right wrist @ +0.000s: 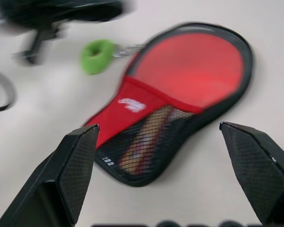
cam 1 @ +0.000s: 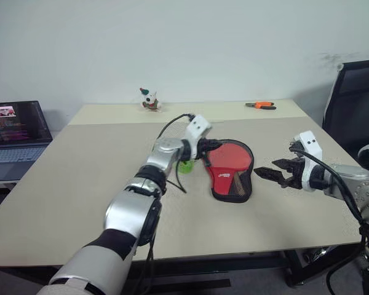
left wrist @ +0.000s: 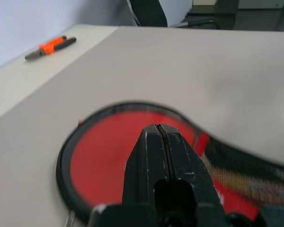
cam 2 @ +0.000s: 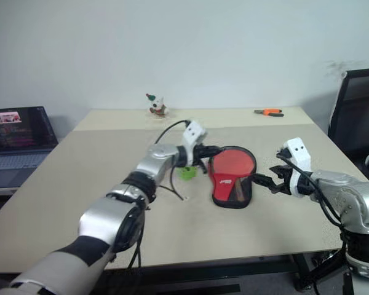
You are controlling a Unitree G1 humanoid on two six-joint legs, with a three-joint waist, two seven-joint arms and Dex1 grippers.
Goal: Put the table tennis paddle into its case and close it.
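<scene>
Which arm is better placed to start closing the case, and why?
Probably the right: its open claw faces the case from beside it, while the left claw hovers shut above the paddle.

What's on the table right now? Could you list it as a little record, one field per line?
Table: beige top
Case: black, lying open and flat near the middle
Paddle: red, lying in the case, its handle under the mesh pocket
Green thing: small, beside the case
Left gripper: shut, empty, over the case's far end
Right gripper: open, empty, beside the case
Pliers: orange-handled, at the far edge
Figurine: small, at the far edge
Laptop: open, on a separate surface to the left
</scene>
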